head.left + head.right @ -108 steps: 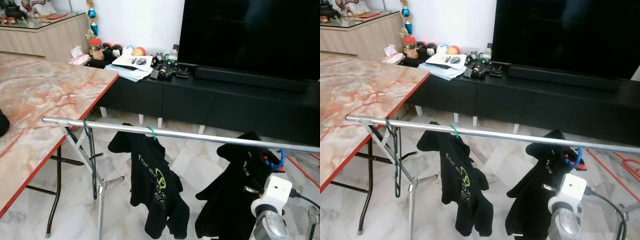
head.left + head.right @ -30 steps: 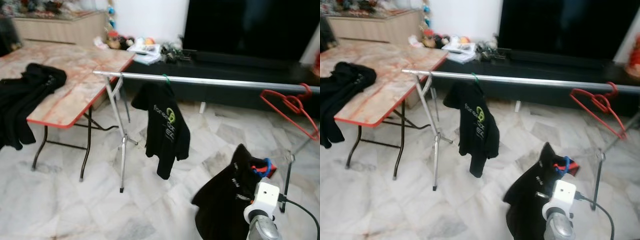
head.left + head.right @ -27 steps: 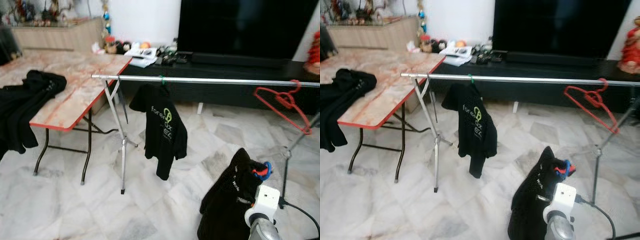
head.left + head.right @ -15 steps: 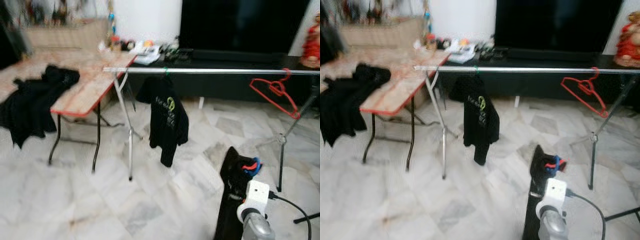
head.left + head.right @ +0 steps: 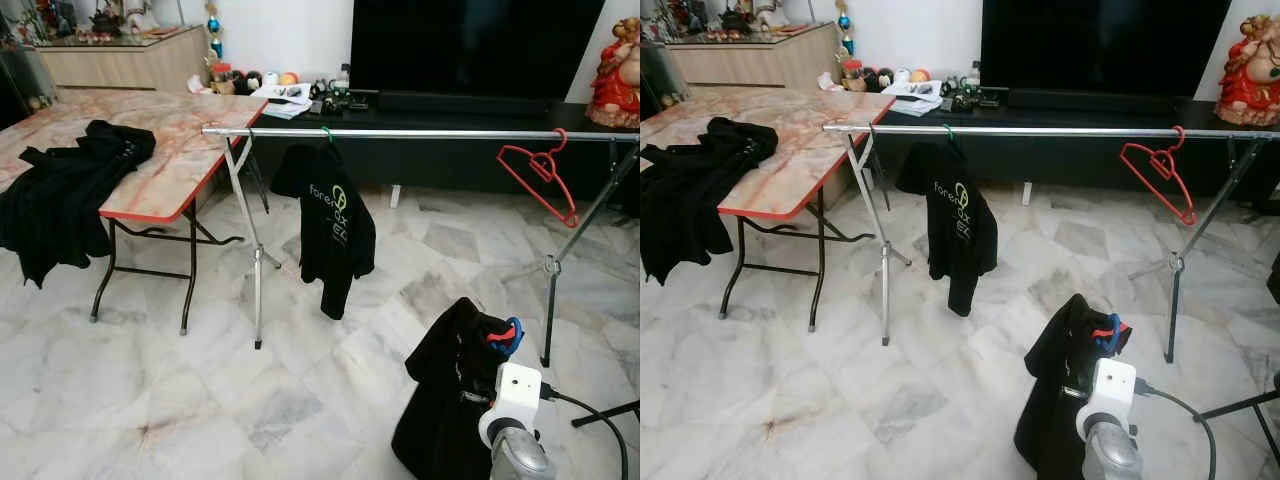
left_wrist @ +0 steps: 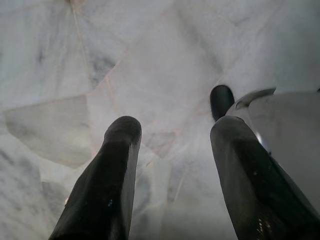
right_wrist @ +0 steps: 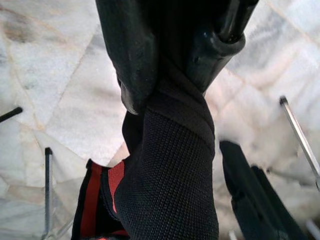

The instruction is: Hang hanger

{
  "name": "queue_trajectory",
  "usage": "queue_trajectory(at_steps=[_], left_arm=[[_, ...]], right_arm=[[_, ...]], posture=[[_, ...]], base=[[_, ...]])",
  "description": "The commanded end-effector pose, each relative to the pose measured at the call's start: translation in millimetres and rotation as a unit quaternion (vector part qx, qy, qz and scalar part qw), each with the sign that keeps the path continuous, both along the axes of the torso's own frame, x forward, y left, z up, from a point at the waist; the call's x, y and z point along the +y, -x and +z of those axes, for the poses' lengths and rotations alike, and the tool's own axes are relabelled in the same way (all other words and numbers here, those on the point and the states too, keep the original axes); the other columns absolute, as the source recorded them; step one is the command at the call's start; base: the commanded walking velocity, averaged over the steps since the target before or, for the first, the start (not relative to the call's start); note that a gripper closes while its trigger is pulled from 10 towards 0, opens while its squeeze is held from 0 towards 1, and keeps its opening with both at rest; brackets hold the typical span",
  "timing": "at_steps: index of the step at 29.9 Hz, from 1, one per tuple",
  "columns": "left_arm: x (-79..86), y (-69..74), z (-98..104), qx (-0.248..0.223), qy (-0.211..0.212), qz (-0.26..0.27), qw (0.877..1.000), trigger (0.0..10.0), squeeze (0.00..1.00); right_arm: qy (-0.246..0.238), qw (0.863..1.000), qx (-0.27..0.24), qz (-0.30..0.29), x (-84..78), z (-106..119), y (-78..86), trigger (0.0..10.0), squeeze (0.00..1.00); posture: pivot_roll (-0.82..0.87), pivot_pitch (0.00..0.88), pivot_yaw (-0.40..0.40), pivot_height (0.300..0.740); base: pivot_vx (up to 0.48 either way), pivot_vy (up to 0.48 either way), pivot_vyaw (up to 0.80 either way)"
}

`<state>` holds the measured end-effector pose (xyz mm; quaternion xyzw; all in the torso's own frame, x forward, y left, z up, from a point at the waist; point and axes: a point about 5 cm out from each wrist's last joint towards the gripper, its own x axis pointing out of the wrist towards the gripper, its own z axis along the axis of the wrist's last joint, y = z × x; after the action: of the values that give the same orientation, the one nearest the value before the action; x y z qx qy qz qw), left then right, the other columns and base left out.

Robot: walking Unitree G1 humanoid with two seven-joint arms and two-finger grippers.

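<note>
I see a white marble floor (image 5: pixel 150 400), one marble-topped red-edged bench (image 5: pixel 175 150) at upper left, one silver rail (image 5: pixel 420 133) across the top carrying one black printed shirt (image 5: pixel 335 225) and one red hanger (image 5: pixel 540 175). Lower right, my right gripper (image 7: pixel 172 85) fingers clamp a black garment on a blue hanger (image 5: pixel 455 390). My left gripper (image 6: pixel 172 137) fingers are spread, empty.

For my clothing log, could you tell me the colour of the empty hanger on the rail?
Red: the empty hanger hangs near the rail's right end, clearest in the right eye view.
</note>
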<state>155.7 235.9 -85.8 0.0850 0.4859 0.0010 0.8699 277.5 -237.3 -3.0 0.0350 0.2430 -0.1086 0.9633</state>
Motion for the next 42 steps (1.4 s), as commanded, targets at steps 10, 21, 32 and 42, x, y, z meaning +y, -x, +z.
queue_trajectory(at_steps=[10, 21, 32, 42], left_arm=[[-9.2, -33.4, 18, -0.106, -0.039, -0.078, 0.991, 10.0, 0.00], [-35.2, -135.0, 104, -0.290, -0.066, -0.265, 0.917, 10.0, 0.00], [-46.3, -140.2, 134, -0.276, -0.029, -0.403, 0.872, 10.0, 0.00], [-50.7, -139.5, 159, -0.274, 0.009, -0.430, 0.860, 10.0, 0.00]], right_arm=[[0.117, 0.969, -0.004, 0.216, -6.4, 50, -42.8, 10.0, 0.00], [0.194, 0.898, -0.002, 0.394, -4.7, 97, -64.2, 10.0, 0.00], [0.217, 0.764, -0.037, 0.606, 16.1, 153, -49.9, 10.0, 0.00], [0.179, 0.710, -0.071, 0.678, 32.4, 181, -17.0, 10.0, 0.00]], posture=[[0.10, 0.000, -0.014, 0.740], [0.07, 0.000, -0.031, 0.740], [0.11, 0.000, -0.044, 0.740], [0.09, 0.000, -0.011, 0.740]], base=[[0.000, 0.000, 0.00], [0.000, 0.000, 0.00], [0.000, 0.000, 0.00], [0.000, 0.000, 0.00]])
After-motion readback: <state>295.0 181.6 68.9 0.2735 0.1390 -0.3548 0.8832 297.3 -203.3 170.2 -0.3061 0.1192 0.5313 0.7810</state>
